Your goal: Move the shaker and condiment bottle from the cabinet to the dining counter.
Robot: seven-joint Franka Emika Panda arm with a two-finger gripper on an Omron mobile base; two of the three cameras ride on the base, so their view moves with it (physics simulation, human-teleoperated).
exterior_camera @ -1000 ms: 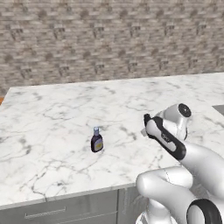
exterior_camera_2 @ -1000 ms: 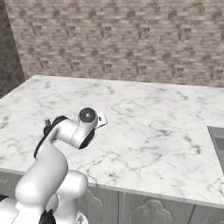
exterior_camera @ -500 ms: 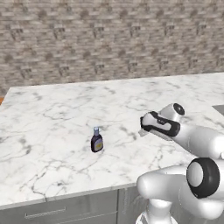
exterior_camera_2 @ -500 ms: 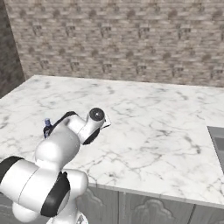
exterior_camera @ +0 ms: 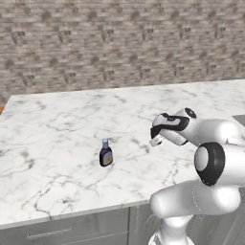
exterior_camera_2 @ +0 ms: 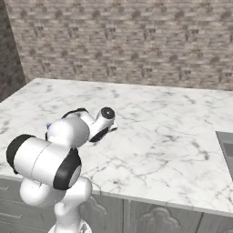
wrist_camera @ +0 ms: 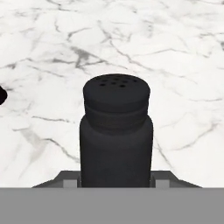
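A small black shaker with a perforated domed top (wrist_camera: 116, 131) is pinched in the claw (exterior_camera: 158, 135) above the white marble bench (exterior_camera: 57, 143), near a blue-capped brown condiment bottle (exterior_camera: 105, 153).

- Bench (exterior_camera: 57, 143): broad white marble slab with grey veins; grey drawer fronts (exterior_camera: 72, 232) under its near edge; brick wall behind
- Condiment bottle (exterior_camera: 105, 153): stands upright directly on the bench, left of the slab's middle in the left base view; dark contents, yellowish label, narrow blue cap
- Right base view: the same slab (exterior_camera_2: 173, 132); at its right edge a dark inset (exterior_camera_2: 226, 148), partly cut off by the frame; cannot tell what it is
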